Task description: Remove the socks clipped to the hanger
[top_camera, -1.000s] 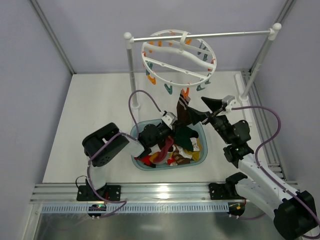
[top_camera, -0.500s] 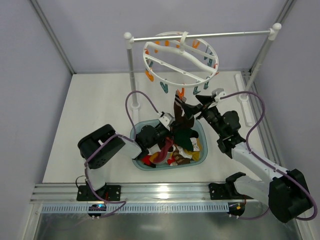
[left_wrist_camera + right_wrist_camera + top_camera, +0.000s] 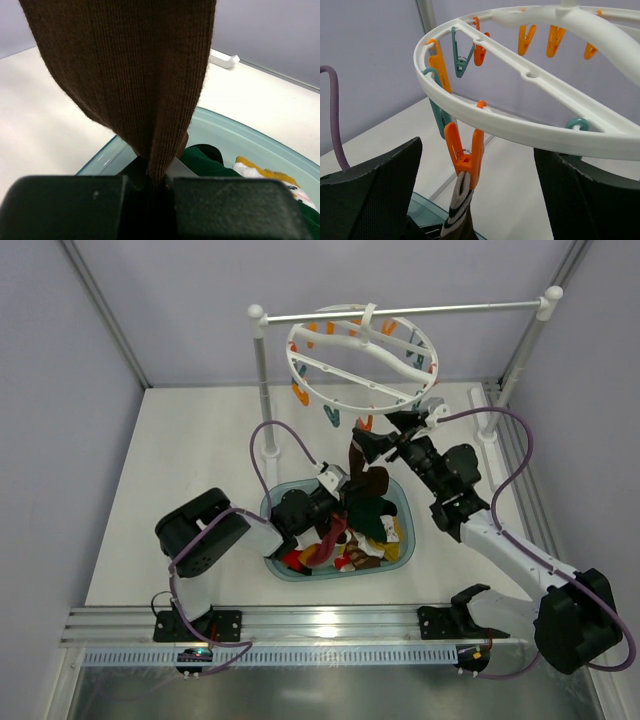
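A dark brown sock (image 3: 367, 465) hangs from an orange clip (image 3: 465, 152) on the near rim of the white ring hanger (image 3: 530, 127), which hangs from a white rail (image 3: 400, 312). Below the hanger, a teal basin (image 3: 402, 505) heaped with other socks (image 3: 345, 545) sits on the white surface (image 3: 180, 460). The brown sock fills the left wrist view, its top cut off. The left pincer (image 3: 156, 182), below the hanger, is clamped on the sock's lower end. The right pincer (image 3: 477, 150) gapes wide just under the hanger's rim, fingers either side of the clip, apart from it.
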{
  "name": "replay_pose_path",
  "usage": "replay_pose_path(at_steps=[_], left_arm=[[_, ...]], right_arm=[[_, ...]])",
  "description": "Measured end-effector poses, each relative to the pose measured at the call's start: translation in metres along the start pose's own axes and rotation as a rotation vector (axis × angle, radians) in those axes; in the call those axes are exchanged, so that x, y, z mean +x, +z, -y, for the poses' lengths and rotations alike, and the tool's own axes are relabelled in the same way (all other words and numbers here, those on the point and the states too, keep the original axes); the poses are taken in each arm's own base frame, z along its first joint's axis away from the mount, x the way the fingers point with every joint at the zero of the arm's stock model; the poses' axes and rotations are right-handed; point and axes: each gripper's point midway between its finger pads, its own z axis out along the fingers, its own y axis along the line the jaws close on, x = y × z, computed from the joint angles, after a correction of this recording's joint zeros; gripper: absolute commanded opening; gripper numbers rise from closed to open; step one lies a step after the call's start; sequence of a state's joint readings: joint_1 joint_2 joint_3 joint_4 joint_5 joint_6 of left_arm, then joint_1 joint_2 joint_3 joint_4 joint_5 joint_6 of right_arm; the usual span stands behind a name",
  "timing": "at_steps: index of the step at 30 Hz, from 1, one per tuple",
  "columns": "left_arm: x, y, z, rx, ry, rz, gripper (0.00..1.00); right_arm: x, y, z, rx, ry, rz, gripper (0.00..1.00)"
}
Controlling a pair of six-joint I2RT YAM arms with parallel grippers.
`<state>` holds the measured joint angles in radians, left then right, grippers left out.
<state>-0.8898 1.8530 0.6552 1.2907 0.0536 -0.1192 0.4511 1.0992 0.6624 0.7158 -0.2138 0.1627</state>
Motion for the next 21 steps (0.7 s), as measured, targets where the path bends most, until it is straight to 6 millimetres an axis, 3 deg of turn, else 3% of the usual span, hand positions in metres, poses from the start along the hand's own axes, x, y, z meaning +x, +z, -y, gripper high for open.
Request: replay_pose_path(at_steps=[4,11,21], left_arm=[[-0.003,0.002,0.001,0.004,-0.003,0.008,0.0],[-0.004,0.003,0.002,0.014,-0.003,0.01,0.0],[-0.004,0.003,0.005,0.027,-0.004,0.009,0.0]], right_arm=[[-0.002,0.012,0.0,-0.011,-0.007,-0.007,0.91],[0.016,0.023,0.002,-0.01,-0.015,-0.065,0.87],[0.012,0.027,-0.005,0.01,-0.054,-0.038,0.68]])
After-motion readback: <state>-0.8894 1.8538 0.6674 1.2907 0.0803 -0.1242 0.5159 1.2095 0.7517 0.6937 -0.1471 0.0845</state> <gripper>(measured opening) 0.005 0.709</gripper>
